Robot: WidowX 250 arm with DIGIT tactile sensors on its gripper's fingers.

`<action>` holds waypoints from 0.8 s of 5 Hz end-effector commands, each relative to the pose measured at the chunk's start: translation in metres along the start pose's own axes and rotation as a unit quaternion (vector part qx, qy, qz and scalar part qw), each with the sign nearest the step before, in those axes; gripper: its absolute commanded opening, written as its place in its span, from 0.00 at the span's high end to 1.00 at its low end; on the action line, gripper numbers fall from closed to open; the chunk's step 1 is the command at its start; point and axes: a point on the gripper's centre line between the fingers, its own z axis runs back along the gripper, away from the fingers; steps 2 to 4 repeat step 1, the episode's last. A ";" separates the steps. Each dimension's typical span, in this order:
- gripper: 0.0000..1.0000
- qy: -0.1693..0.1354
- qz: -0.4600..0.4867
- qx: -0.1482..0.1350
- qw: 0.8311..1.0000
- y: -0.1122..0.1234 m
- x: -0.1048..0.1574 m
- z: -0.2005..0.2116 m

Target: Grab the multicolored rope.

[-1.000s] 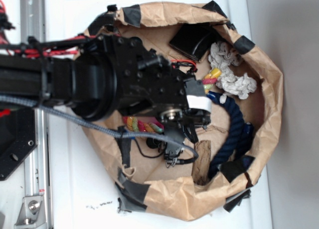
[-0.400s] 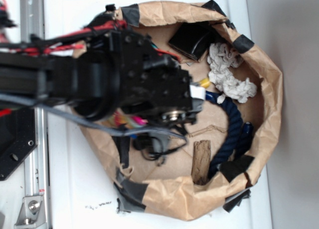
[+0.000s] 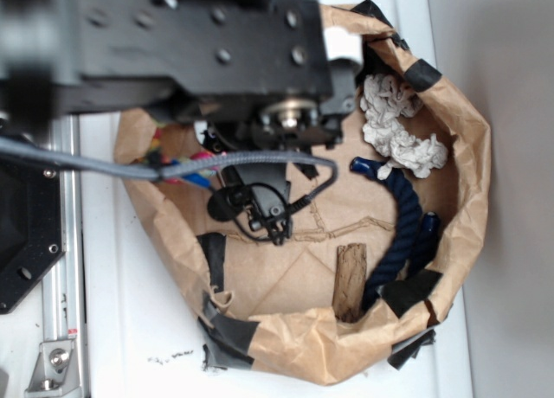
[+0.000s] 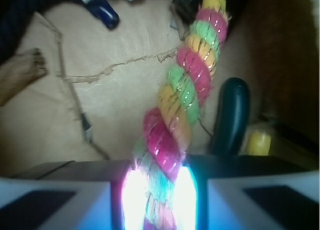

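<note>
1 multicolored rope (image 4: pixel 182 97) is clamped between the gripper (image 4: pixel 159 190) fingers, its free end stretching toward 1 o'clock above the paper bag (image 3: pixel 463 147) floor. Toward 10 o'clock lie the navy rope (image 3: pixel 402 216) and wood piece (image 3: pixel 350 281).

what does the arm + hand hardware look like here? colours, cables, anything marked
The arm is matte black, blocky housings studded with round screw heads and a silver bearing ring underneath. A grey braided cable sweeps across below it, and thin black wires loop near the small black camera module. In the wrist view the hand shows pale pads with dark insets, glare-washed. No readable markings.
</note>
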 end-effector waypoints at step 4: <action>1.00 -0.055 0.010 -0.013 0.998 -0.003 -0.001 0.024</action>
